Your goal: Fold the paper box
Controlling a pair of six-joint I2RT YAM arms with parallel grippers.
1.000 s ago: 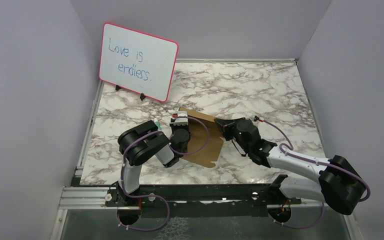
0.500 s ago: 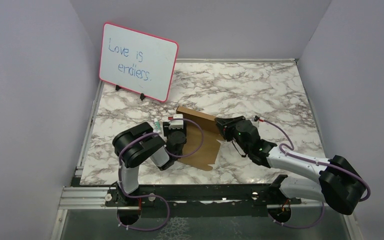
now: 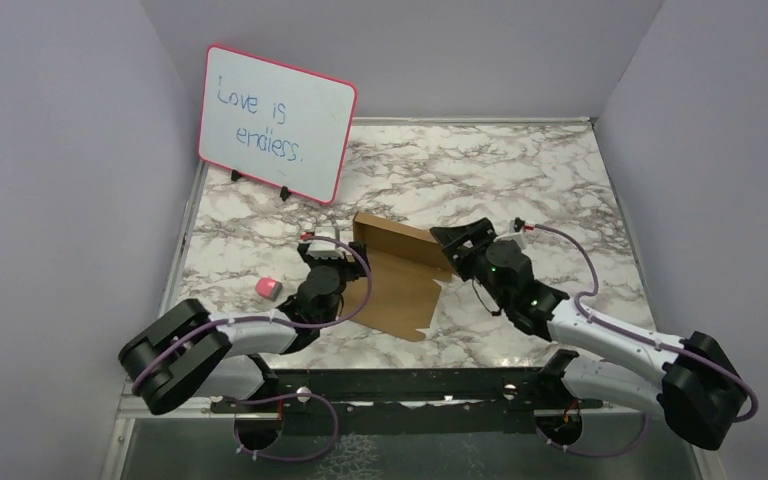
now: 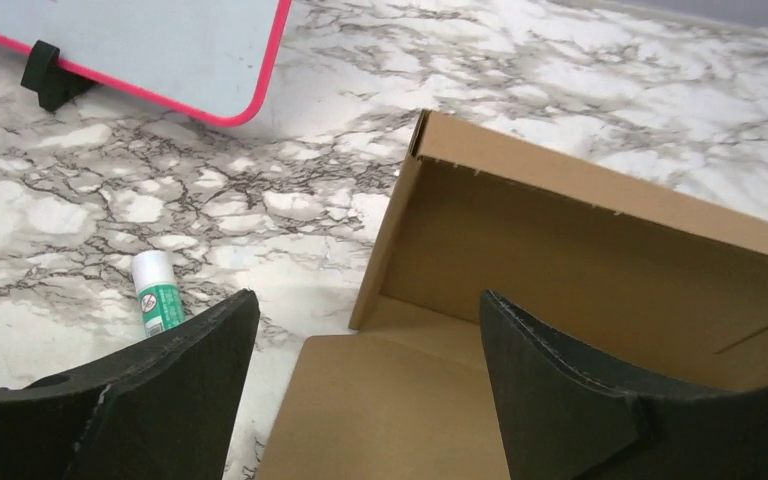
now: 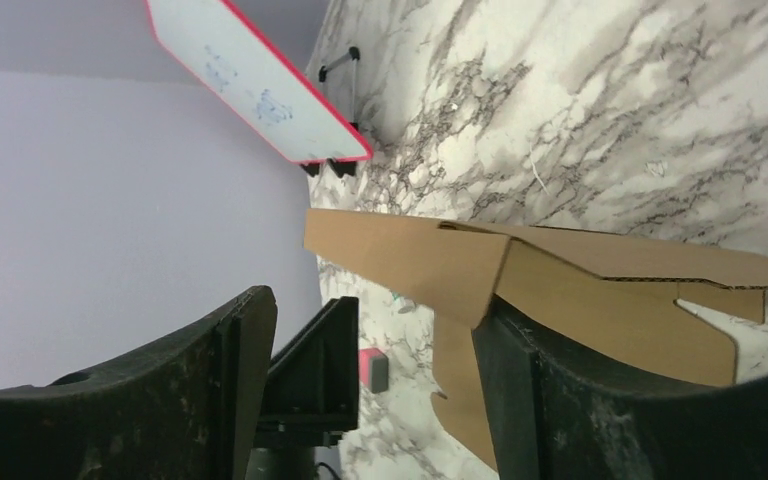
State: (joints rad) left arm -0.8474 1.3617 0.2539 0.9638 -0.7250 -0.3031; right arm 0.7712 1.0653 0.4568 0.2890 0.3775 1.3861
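The paper box (image 3: 400,285) is brown cardboard in the middle of the table. Its base lies flat and its far wall (image 4: 600,250) stands upright, with a notched flap on the right side (image 5: 600,300). My left gripper (image 3: 338,258) is at the box's left edge. In its wrist view the left gripper (image 4: 370,390) is open above the flat base panel, with nothing held. My right gripper (image 3: 457,242) is at the box's far right corner. That gripper (image 5: 370,390) is open too, and the cardboard passes just over its right finger (image 5: 610,400).
A pink-framed whiteboard (image 3: 275,122) stands at the back left. A pink eraser (image 3: 268,288) lies left of the box, beside my left arm. A small green and white tube (image 4: 157,292) lies on the marble next to the left finger. Grey walls enclose the table.
Both grippers have gone from nearly shut to open and let go of the cardboard. The left arm has raised its gripper, uncovering the pink eraser. The far wall now stands upright.
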